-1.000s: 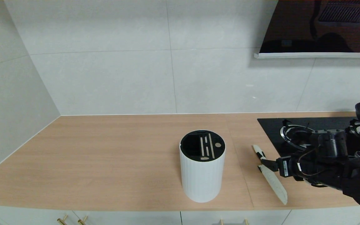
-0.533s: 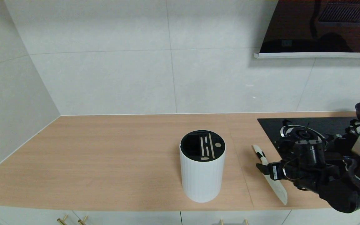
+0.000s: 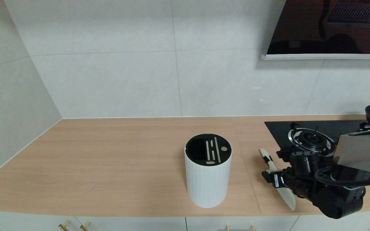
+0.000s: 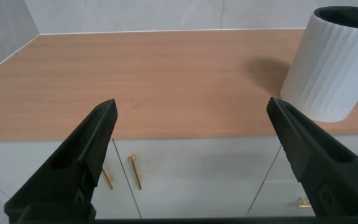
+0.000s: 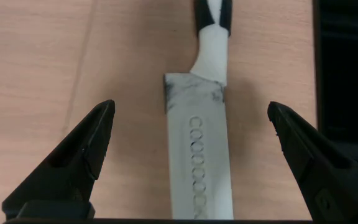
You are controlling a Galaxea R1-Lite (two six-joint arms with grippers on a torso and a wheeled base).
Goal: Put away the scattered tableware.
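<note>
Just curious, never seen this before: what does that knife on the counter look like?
The knife lies flat on the wooden counter beside the black hob. Its pale blade carries a row of oval dimples and grey smudges near the handle, which is white with black bands. The right hand hangs open over it, fingers clear of the blade.

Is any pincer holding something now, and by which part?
Nothing is held. The right pincer is open over the knife; the left pincer is open too.
</note>
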